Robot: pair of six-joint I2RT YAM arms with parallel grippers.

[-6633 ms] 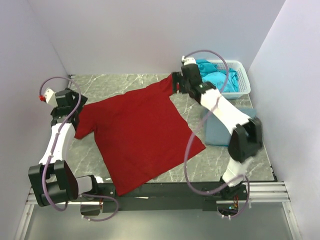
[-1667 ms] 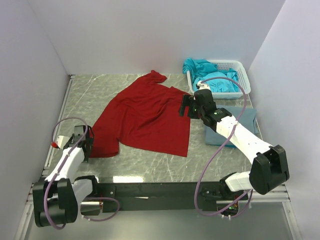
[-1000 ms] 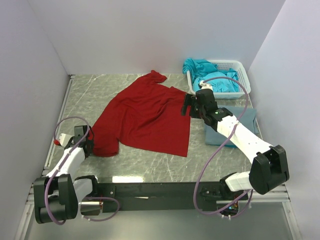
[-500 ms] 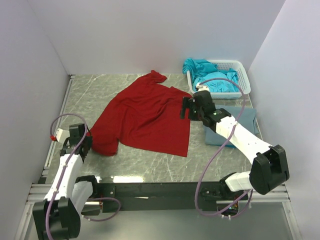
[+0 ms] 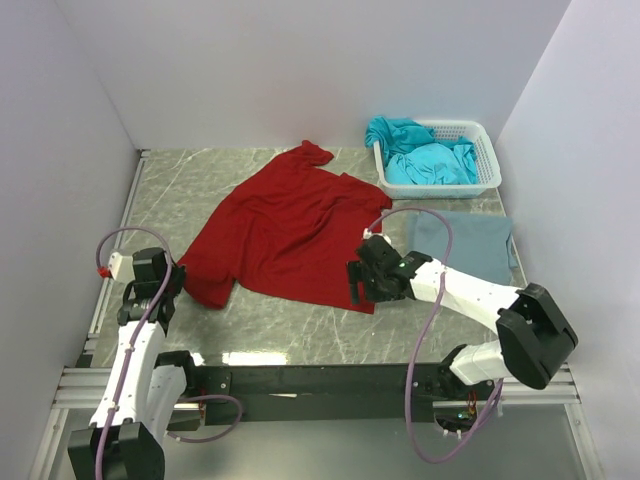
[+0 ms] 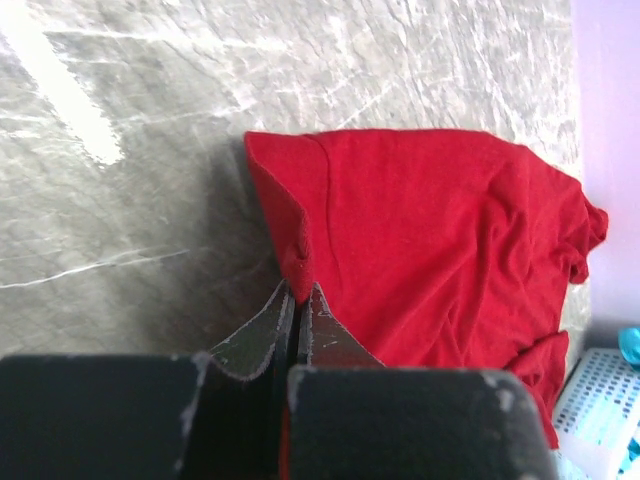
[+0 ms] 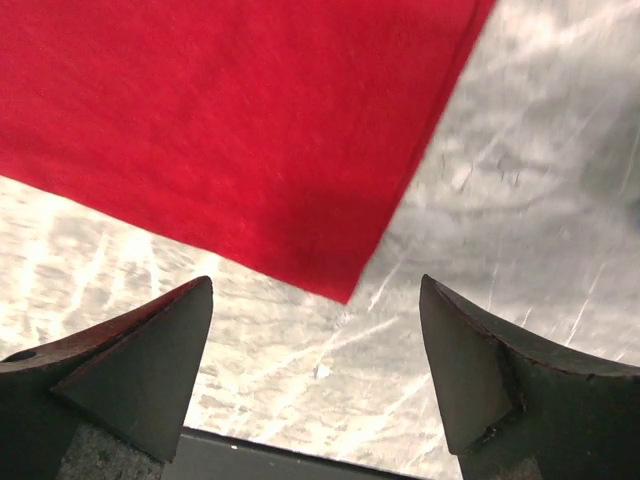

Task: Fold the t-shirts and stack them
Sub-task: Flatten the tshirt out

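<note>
A dark red t-shirt [image 5: 290, 225] lies rumpled and partly doubled over on the marble table. My left gripper [image 5: 172, 288] is shut on its near-left corner; the left wrist view has the cloth [image 6: 430, 230] pinched between the closed fingertips [image 6: 298, 295]. My right gripper [image 5: 356, 285] hangs open just above the shirt's near-right corner [image 7: 345, 290], with nothing between its fingers [image 7: 318, 285]. A grey-blue t-shirt [image 5: 465, 245] lies folded flat at the right. Turquoise t-shirts [image 5: 430, 160] fill the basket.
The white lattice basket [image 5: 487, 150] stands at the back right by the wall. Walls close in the left, back and right sides. The black rail [image 5: 320, 380] runs along the near edge, just below my right gripper.
My right gripper has swung from the shirt's far-right edge down to its near-right corner, and has stayed open. The left gripper has closed on the shirt and has shifted slightly.
</note>
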